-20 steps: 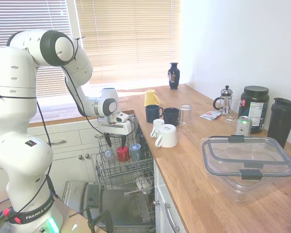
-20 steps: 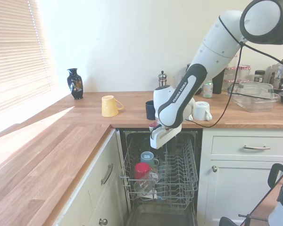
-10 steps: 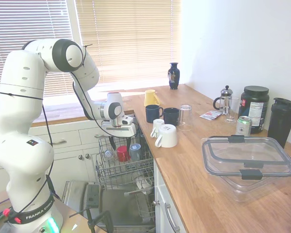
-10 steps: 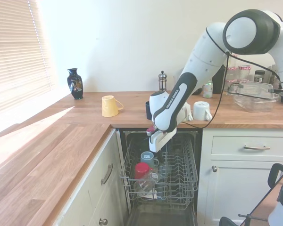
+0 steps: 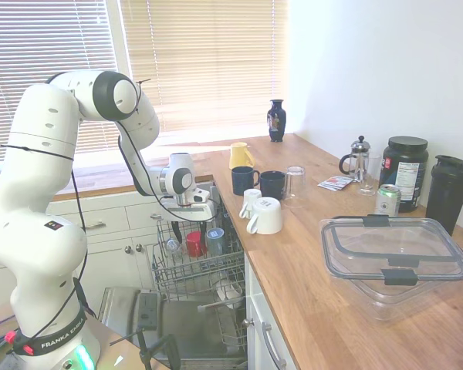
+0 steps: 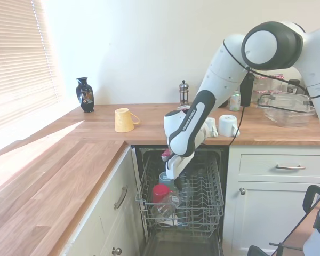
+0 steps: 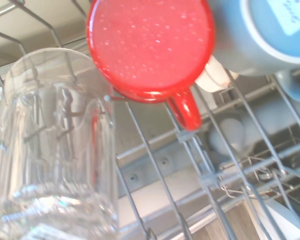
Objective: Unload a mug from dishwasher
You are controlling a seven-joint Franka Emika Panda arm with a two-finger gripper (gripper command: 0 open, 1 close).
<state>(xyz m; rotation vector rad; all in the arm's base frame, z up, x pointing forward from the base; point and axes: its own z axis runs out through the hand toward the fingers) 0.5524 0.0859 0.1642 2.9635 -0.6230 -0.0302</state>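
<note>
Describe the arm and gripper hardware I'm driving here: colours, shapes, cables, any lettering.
The arm is glossy white, built of rounded segments with dark grey circular joint caps. White "FRANKA EMIKA" lettering runs along the forearm and around the base ring, where a green light glows. A thin black cable loops along the links. The gripper has a white boxy body with dark fingers.

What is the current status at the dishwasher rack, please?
End effector poised above rack, empty. Small glossy red mug upside down in grey wire rack, untouched. Clear drinking glass and pale blue mug crowd it.
</note>
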